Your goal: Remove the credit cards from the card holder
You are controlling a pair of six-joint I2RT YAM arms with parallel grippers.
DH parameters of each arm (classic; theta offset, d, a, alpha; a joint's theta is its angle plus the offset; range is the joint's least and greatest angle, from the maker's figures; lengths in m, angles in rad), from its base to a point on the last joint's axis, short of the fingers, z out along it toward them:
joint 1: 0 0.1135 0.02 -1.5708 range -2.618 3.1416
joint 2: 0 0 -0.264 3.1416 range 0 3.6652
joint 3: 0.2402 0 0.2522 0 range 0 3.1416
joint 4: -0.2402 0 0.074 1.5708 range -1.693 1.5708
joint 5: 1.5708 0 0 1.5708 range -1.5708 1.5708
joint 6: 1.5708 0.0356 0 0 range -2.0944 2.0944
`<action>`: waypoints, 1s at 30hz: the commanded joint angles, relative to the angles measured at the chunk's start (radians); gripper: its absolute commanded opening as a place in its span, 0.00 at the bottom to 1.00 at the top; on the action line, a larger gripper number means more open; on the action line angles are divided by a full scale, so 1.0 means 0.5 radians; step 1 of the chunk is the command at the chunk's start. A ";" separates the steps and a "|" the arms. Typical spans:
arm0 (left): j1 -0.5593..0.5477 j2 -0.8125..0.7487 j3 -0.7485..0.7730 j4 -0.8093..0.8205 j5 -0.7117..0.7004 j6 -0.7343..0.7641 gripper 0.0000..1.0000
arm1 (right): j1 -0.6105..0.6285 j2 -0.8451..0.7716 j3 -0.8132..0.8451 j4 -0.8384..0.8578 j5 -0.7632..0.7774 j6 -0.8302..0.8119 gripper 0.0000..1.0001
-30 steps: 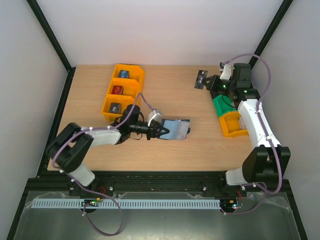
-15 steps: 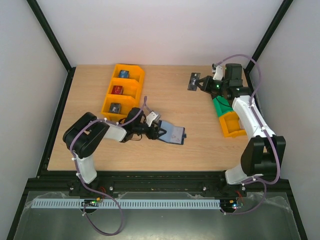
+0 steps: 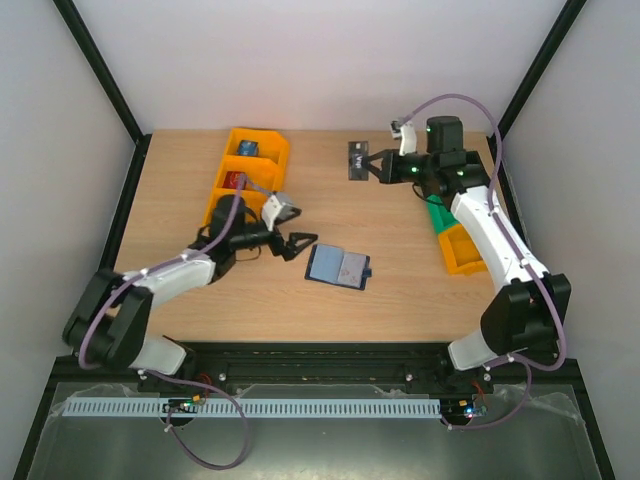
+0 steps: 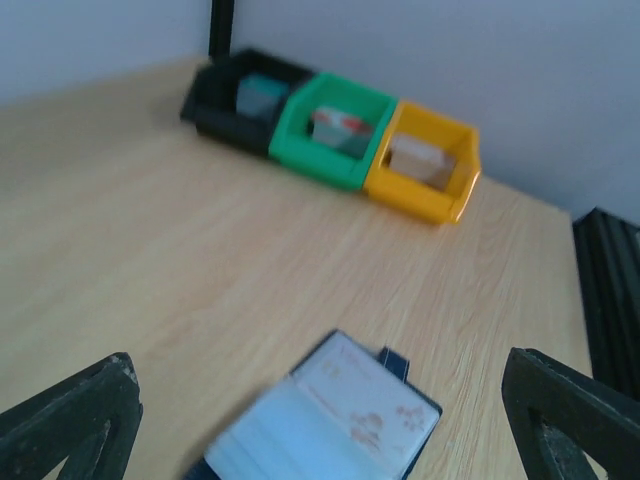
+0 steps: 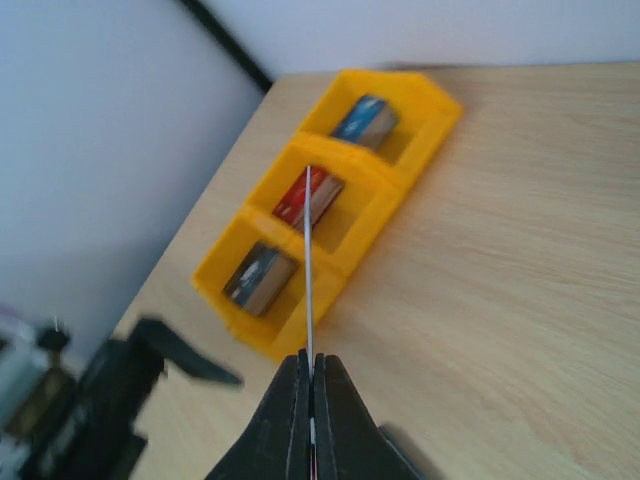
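Note:
The card holder (image 3: 338, 267) lies open and flat on the table, light blue inside, with its navy tab on the right. In the left wrist view the card holder (image 4: 335, 420) sits between and just beyond the spread fingers (image 4: 75, 420), touching neither. My left gripper (image 3: 297, 245) is open just left of the holder. My right gripper (image 3: 375, 165) hovers over the back of the table, shut on a dark credit card (image 3: 357, 160). That card (image 5: 309, 250) shows edge-on in the right wrist view, pinched at the fingertips of that gripper (image 5: 311, 375).
A yellow three-compartment bin (image 3: 283, 158) stands at the back left, with a blue card (image 5: 365, 118), a red card (image 5: 308, 197) and a dark card (image 5: 258, 278) in its compartments. Black (image 4: 240, 95), green (image 4: 335, 125) and yellow (image 4: 425, 165) bins stand in a row at the right.
My left gripper opened, released the card holder and drew back to the left; the holder now lies flat. My right gripper carried the dark card leftward along the back.

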 commanded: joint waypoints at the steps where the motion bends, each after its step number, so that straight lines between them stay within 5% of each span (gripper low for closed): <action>1: 0.250 -0.257 0.061 -0.103 0.475 0.068 0.99 | 0.169 -0.187 0.031 -0.157 -0.223 -0.474 0.02; 5: 0.429 -0.499 0.262 -0.534 0.697 0.285 1.00 | 0.323 -0.289 -0.016 -0.213 -0.330 -0.724 0.01; 9: 0.449 -0.728 0.296 -0.792 0.627 0.411 0.96 | 0.397 -0.369 -0.261 0.444 -0.473 -0.165 0.02; 13: 0.447 -1.042 0.153 -0.578 0.280 0.145 0.99 | 0.516 -0.369 -0.317 0.813 -0.218 0.098 0.01; 18: 0.480 -1.231 0.168 -0.740 -0.500 -0.305 0.99 | 0.615 -0.066 -0.258 1.282 0.078 0.970 0.02; 23: 0.722 -1.287 0.127 -0.991 -1.174 -0.698 0.99 | 0.880 0.430 0.029 1.138 0.334 1.257 0.02; 30: 0.995 -1.095 0.133 -1.417 -1.352 -0.830 0.99 | 1.043 0.996 0.365 0.993 0.496 1.568 0.02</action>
